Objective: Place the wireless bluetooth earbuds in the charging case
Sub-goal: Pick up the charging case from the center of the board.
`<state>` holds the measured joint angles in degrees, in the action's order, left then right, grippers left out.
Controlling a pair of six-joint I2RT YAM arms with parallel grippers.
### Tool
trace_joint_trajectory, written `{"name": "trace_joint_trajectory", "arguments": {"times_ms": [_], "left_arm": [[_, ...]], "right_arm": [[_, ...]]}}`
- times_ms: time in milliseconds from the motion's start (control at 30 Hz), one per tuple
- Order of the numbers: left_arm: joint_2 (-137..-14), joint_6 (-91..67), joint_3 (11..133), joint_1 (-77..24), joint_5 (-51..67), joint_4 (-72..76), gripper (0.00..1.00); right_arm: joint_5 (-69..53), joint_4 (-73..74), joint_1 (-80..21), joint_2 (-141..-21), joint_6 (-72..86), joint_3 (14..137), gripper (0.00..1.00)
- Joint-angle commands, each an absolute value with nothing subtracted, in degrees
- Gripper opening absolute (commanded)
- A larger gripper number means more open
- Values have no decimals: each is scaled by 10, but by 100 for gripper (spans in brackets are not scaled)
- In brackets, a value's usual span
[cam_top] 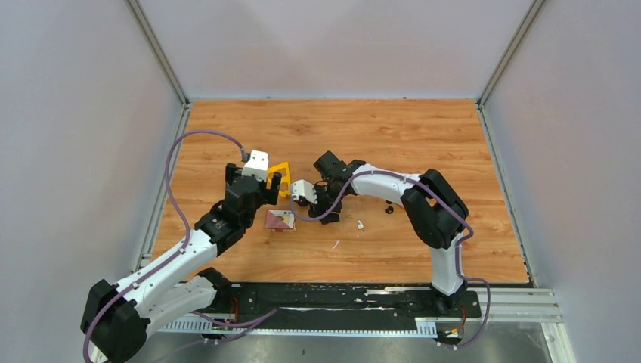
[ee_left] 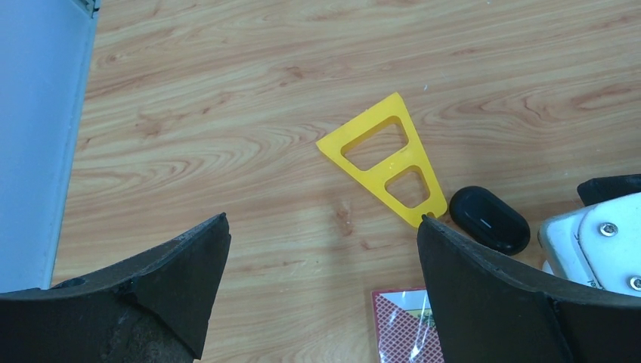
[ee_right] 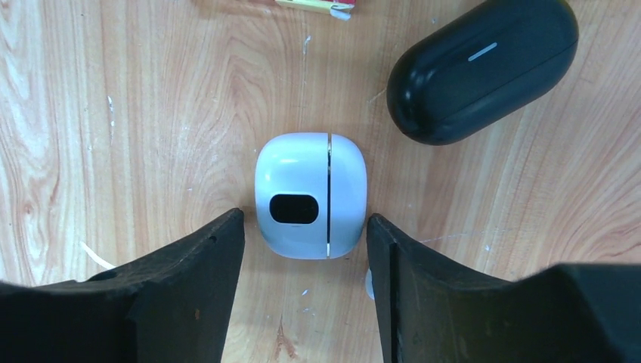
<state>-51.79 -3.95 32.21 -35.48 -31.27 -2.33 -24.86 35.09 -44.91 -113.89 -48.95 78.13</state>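
The charging case [ee_right: 311, 195], white and rounded with its lid closed and a dark oval patch, lies flat on the wood. My right gripper [ee_right: 305, 215] is open and straddles the case's near end, one fingertip close on each side. In the top view the right gripper [cam_top: 325, 201] hides the case. A tiny white earbud [cam_top: 360, 224] lies on the table right of that gripper. A small white bit [ee_right: 369, 283] peeks from behind the right finger; I cannot tell what it is. My left gripper [ee_left: 323, 219] hangs wide open over bare wood, holding nothing.
A black oval pebble-like object [ee_right: 484, 68] lies just beyond the case. A yellow triangular stencil [ee_left: 385, 162] and a red patterned card pack [ee_left: 408, 325] sit near the left gripper. A thin white sliver [cam_top: 335, 244] lies nearer the arm bases. Grey walls enclose the table.
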Motion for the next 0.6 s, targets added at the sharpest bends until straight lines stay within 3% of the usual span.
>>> {"name": "trace_joint_trajectory", "arguments": {"times_ms": [0, 567], "left_arm": [[-509, -38, 324, -354, -306, -3, 100], [-509, -36, 324, -354, -308, -3, 100]], "right_arm": [[-281, 331, -448, -1114, -520, 759, 59], [-294, 270, -450, -1115, -457, 744, 63]]}}
